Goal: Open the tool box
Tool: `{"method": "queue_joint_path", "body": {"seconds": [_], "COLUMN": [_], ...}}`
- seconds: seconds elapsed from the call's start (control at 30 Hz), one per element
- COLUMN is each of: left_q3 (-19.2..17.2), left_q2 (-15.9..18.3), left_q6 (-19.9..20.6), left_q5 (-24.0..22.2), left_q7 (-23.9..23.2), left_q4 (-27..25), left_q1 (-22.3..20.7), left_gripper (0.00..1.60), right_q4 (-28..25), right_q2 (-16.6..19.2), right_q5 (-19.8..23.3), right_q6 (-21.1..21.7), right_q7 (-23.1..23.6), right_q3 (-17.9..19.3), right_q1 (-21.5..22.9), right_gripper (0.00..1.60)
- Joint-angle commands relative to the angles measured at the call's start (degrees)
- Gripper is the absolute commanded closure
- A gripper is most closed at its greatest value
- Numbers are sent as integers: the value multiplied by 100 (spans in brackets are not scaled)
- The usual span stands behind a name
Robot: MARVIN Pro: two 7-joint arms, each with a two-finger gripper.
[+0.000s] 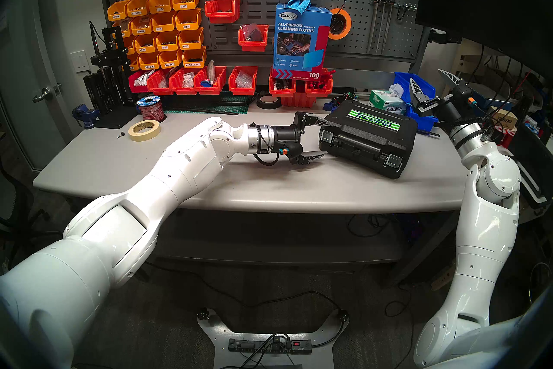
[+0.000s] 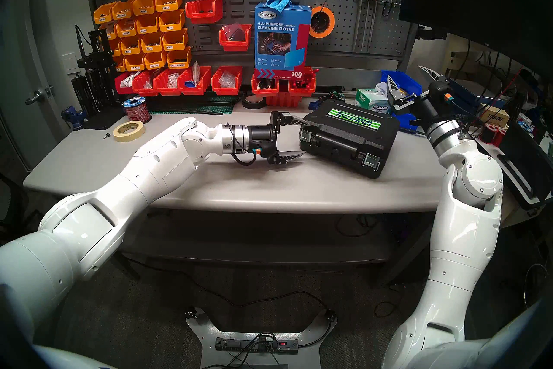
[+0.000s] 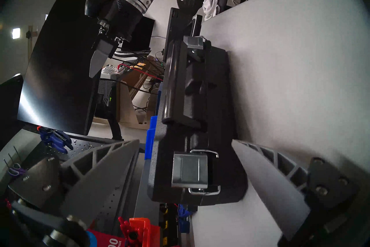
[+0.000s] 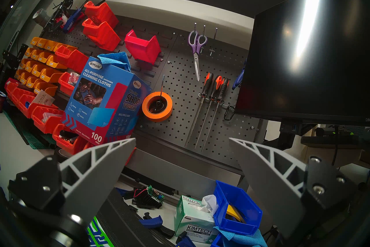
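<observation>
The tool box (image 1: 369, 137) lies flat and closed on the tabletop (image 1: 209, 188), its handle (image 1: 356, 144) and two silver latches (image 3: 190, 170) facing the robot. The rigid, textured shell should resist slipping; take hold at the latches, then the lid edge. The left tool (image 1: 311, 139), spread wide, sits just beside the box's left latch. The right tool (image 1: 431, 84), also spread, hovers to the right of the box.

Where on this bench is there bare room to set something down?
Bare: the tabletop in front of the left arm and tool box, and the stretch between the masking tape roll and left claw. Crowded: the back edge and right corner around the Kimtech box.
</observation>
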Motion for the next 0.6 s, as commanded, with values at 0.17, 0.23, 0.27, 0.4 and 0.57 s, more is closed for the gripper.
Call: {"method": "queue_joint_path", "body": {"seconds": [0.17,0.23,0.27,0.4,0.57], "left_q3": [249,300,286,281,345], "left_q2": [145,134,109,0,-141], "left_q6": [5,5,5,5,5], "left_q5": [1041,1219,1314,1681,2150], "left_q7": [1130,1333,1408,1839,2457], "left_q4": [-57,37,94,345,665], "left_q1": [20,-16,-27,-97,-228], "left_gripper": [0,0,0,0,0], "right_q4": [-66,-66,-66,-66,-67], "right_q2": [26,26,26,27,27], "right_q5": [-18,-18,-18,-17,-17], "right_q6": [7,8,8,8,8], "right_q7": [-9,-10,-10,-11,-12], "right_q3": [-16,-16,-17,-17,-18], "right_q1": [42,42,42,42,41], "right_gripper": [0,0,0,0,0]}}
